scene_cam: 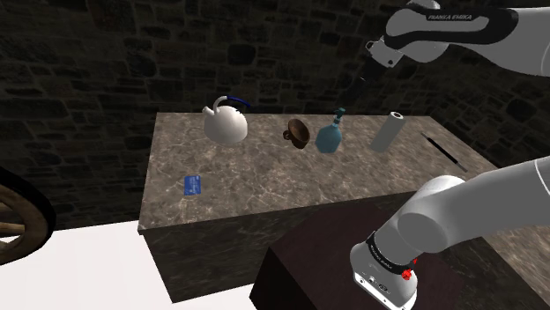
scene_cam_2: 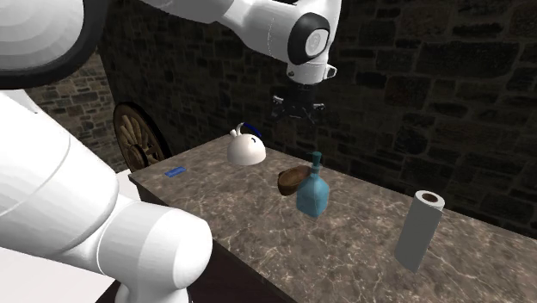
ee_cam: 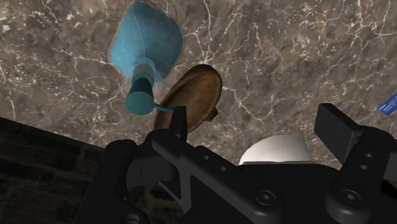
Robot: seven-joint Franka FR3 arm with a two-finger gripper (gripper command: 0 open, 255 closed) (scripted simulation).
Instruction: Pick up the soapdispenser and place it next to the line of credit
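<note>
Much bare tabletop (scene_cam: 264, 189) beside blue card (scene_cam: 194, 184)

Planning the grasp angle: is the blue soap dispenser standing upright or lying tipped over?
Upright. The soap dispenser stands on its base on the table, with its pump neck pointing straight up.

The table (scene_cam: 264, 189) holds one blue soap dispenser (scene_cam: 330, 136), one white kettle (scene_cam: 226, 123), one brown bowl (scene_cam: 298, 133), one grey roll (scene_cam: 388, 133), one blue card (scene_cam: 194, 184) and one thin dark stick (scene_cam: 443, 150).
</note>
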